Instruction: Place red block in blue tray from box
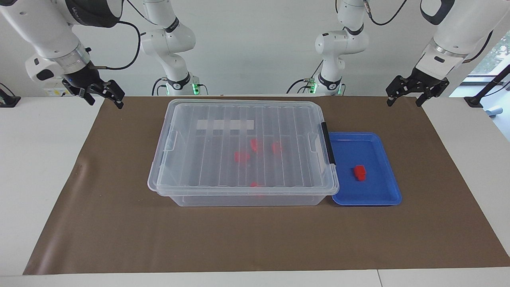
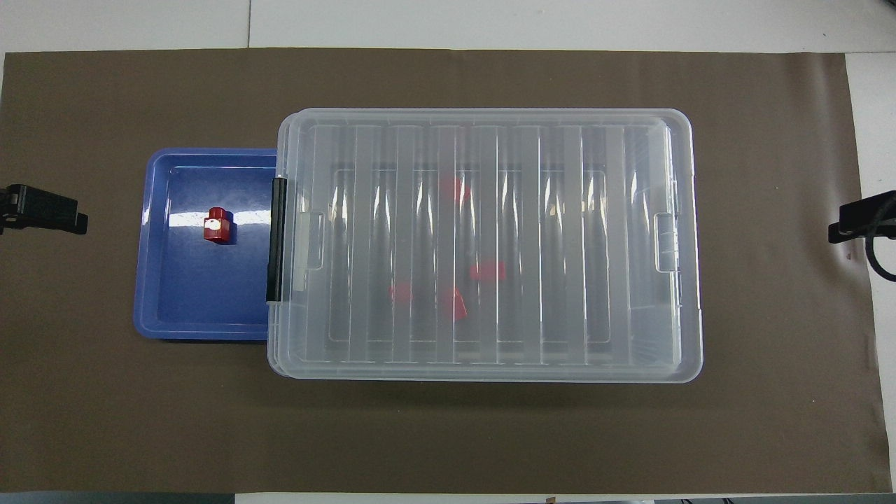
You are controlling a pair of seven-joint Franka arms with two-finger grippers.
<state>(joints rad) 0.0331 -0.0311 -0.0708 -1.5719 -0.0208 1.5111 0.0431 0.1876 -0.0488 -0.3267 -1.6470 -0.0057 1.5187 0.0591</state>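
The box (image 1: 207,159) is a clear bin with its ribbed lid shut; it stands mid-table and also shows in the overhead view (image 2: 560,245). Several red blocks (image 1: 241,156) show through the lid. The blue tray (image 1: 374,147) lies against the box's latch end, toward the left arm's end of the table. One red block (image 1: 359,172) lies in the tray, also seen from overhead (image 2: 216,225). My left gripper (image 1: 404,102) hangs open and empty over the mat's edge at the left arm's end. My right gripper (image 1: 105,101) hangs open and empty over the mat's edge at the right arm's end.
A brown mat (image 1: 119,223) covers most of the white table. The box's black latch (image 1: 328,143) faces the tray. Two further arm bases stand at the table's edge nearest the robots.
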